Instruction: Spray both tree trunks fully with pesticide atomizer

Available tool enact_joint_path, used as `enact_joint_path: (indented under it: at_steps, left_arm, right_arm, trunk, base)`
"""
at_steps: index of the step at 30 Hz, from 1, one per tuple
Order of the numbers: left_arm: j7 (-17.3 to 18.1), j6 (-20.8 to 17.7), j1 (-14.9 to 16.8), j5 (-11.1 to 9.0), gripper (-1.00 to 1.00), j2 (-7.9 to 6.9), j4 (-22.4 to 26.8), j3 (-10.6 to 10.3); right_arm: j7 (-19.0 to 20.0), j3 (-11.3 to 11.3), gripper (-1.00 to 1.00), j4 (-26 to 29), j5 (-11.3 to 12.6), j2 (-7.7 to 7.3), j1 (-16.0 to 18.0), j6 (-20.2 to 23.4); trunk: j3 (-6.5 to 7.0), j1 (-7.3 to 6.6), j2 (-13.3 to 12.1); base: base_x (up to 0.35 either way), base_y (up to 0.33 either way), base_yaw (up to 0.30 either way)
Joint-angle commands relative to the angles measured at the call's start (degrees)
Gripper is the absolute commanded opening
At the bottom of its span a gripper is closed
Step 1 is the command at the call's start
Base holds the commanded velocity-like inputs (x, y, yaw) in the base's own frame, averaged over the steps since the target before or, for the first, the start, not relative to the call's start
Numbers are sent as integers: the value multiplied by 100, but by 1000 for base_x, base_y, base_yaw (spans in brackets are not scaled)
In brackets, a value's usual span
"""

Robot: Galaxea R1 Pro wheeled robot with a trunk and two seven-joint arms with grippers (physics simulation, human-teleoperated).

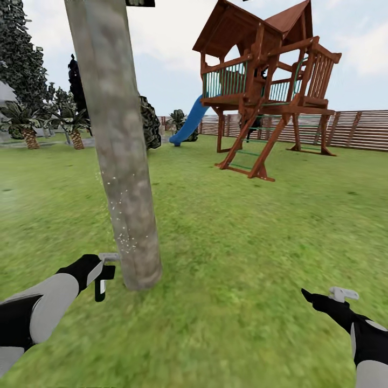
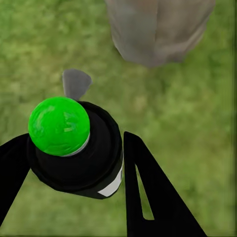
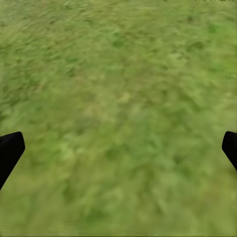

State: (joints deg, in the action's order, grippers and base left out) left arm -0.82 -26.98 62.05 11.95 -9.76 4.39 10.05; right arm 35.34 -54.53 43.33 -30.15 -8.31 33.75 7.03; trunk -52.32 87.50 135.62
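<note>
A thick pale grey-brown tree trunk (image 1: 116, 161) rises just ahead at the left, its base (image 2: 158, 29) close beyond my left hand. Fine whitish pesticide speckles (image 1: 117, 215) dot its lower left side. My left gripper (image 1: 99, 274) is shut on the pesticide atomizer (image 1: 101, 283), a small dark sprayer. In the left wrist view the atomizer's black body (image 2: 94, 163) carries a green ball top and sits between the fingers (image 2: 148, 197), its grey nozzle (image 2: 75, 81) aimed toward the trunk. My right gripper (image 1: 323, 302) hangs open over bare lawn (image 3: 118, 98), holding nothing.
A wooden play tower (image 1: 264, 81) with a blue slide (image 1: 188, 124) stands ahead on the right. A brown slatted fence (image 1: 355, 129) runs behind it. Palm-like plants (image 1: 27, 126) and dark trees (image 1: 21, 59) stand at the far left. Lawn (image 1: 242, 242) spreads all around.
</note>
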Motion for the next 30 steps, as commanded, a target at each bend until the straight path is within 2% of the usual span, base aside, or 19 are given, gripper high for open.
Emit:
enact_joint_path:
  at_steps: [1, 7, 22, 30]
  left_arm:
    - [-2, -1, 0, 9, -100, 30, 1, -12]
    - [-6, -1, 0, 9, -100, 53, 1, -12]
    - [-6, -1, 0, 9, -100, 62, 8, -12]
    - [-6, -1, 0, 9, -100, 62, 9, -12]
  right_arm:
    - [1, 1, 100, 0, 0, -1, 0, 0]
    - [-1, 0, 100, 0, 0, -1, 0, 0]
    - [-1, 3, 100, 4, 0, 2, 0, 0]
    - [-36, 0, 100, -1, -8, 3, 0, -47]
  trunk:
    - [0, 0, 0]
    - [0, 0, 0]
    - [0, 0, 0]
    - [0, 0, 0]
  base:
    - [98, -270, 240]
    - [100, -281, 94]
    - [39, -307, 245]
    - [145, -320, 31]
